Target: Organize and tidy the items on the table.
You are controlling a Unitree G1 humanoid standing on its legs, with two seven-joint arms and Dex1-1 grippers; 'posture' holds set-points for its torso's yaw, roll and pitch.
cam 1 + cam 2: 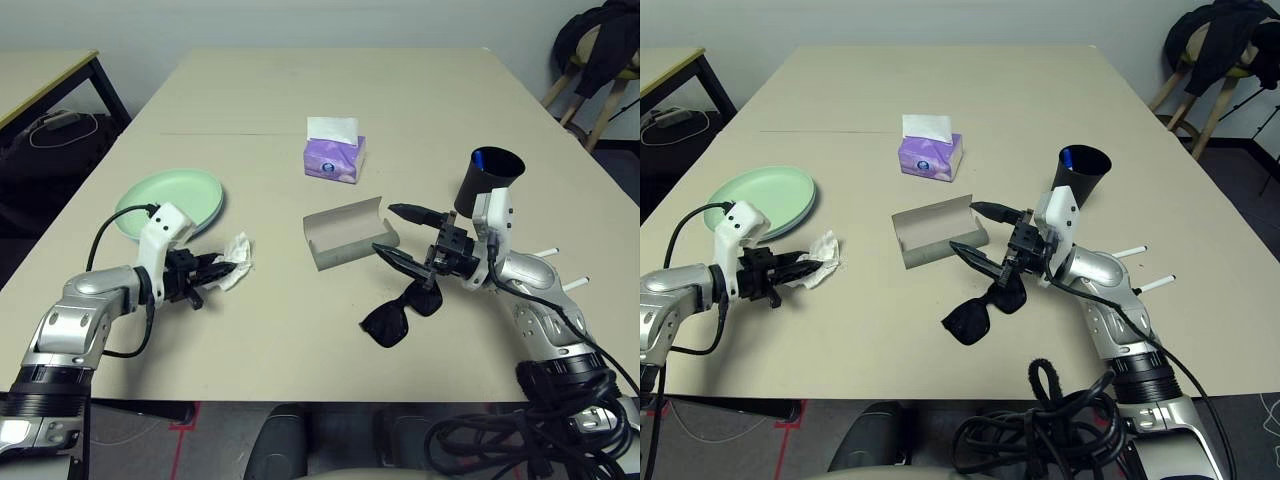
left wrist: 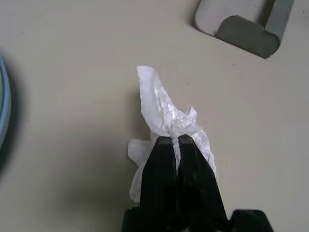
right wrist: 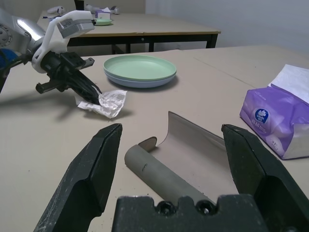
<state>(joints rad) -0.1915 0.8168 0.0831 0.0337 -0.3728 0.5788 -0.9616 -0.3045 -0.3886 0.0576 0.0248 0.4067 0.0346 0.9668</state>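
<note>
Tissue (image 2: 166,113)'s being pinched in the left gripper (image 2: 177,140), probably for binning; right gripper (image 3: 173,128)'s being kept spread, likely for the case (image 3: 188,164).

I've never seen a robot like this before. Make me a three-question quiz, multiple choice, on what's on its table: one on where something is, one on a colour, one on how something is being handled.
1. Where are the sunglasses?
A) Inside the cup
B) On the plates
C) On the table

2. What colour is the top plate?
A) Mint green
B) Red
C) Black

3. What is the left gripper doing?
A) Standing wide open
B) Pinching the tissue
C) Holding the pen

1: C, the sunglasses lie on the bare tabletop.
2: A, the top plate is mint green, above a pale blue one.
3: B, the left gripper has its fingers closed on the crumpled tissue.
</note>
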